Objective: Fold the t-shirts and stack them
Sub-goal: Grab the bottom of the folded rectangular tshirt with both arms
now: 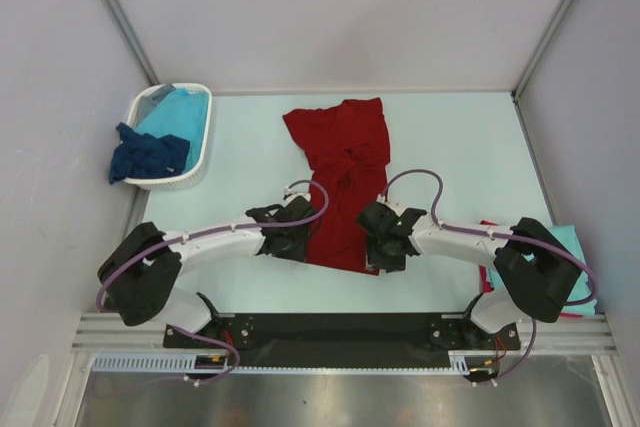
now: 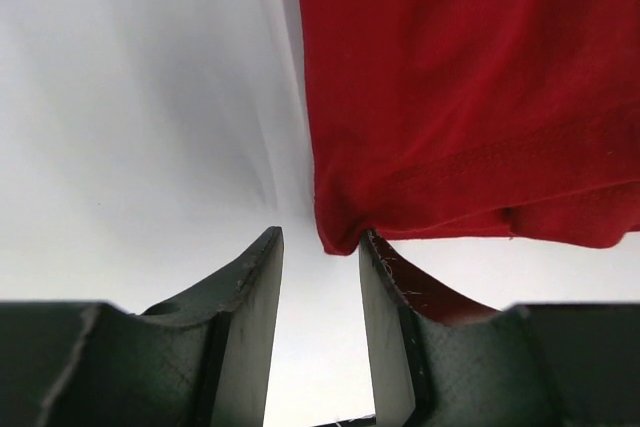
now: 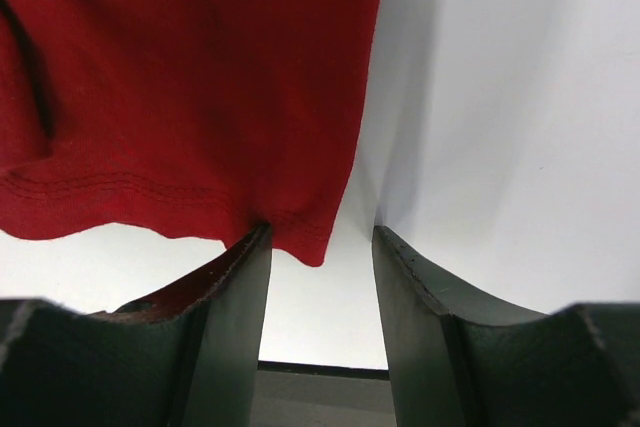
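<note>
Item: dark red shirt, spread rumpled on the table, its 2 near hem corners lying at the fingertips. Left gripper and right gripper: both partly open, holding nothing, 1 corner just at each mouth. Step, as judged: taking the hem for a fold; the next move calls for easing forward and pinching both corners evenly.

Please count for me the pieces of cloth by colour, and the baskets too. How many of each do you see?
Red: 2 (spread red shirt; red cloth at far right, partly hidden)
Turquoise: 2 (turquoise shirt in the basket; turquoise cloth at far right)
Navy: 1 (navy shirt)
Basket: 1
Total: 6
</note>
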Controlling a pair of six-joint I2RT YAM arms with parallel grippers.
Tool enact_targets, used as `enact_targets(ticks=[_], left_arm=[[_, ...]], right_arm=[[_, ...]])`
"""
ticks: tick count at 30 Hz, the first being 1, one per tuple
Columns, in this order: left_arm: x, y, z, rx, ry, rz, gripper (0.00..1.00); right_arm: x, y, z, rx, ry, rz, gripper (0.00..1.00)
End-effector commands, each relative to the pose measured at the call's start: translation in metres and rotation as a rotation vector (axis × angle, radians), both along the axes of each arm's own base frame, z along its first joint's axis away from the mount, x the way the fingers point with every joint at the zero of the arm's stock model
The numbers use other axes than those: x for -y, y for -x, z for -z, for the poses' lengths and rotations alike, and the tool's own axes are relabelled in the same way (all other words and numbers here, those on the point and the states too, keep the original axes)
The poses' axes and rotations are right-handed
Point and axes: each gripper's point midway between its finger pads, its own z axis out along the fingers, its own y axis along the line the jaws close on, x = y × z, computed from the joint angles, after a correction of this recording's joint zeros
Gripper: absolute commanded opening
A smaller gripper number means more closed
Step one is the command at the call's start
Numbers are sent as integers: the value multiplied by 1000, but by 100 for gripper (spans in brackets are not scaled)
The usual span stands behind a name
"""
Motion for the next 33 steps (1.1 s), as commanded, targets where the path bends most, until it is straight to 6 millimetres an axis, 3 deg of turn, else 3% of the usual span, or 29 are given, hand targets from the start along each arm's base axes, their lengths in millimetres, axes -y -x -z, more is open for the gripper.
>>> enact_targets(ticks=[1,6,9,15,20,29,33], left_arm=[[10,-22,-31,98,49,-5,42],[9,-24,-18,52,29,-9,41],[8,-24,-25,69,50,-16,40],[6,-28,-71,171,125,-31,41],[7,-29,-94,206,160,-27,42],[12,-28,-48,101,102,-8,42],[10,-31,-40,88,97,-10,42]], right_arm=[[-9,-6,-6,25,-20,-9,51],[-10,-7,-5,20,-15,-11,51],[-8,-7,-7,23,-11,-11,51],[-2,-7,-3,14,-6,4,50],[-4,-11,0,11,-10,12,50],[-9,-19,-3,16,-13,13,50],[-8,-21,-3,16,-13,22,50]])
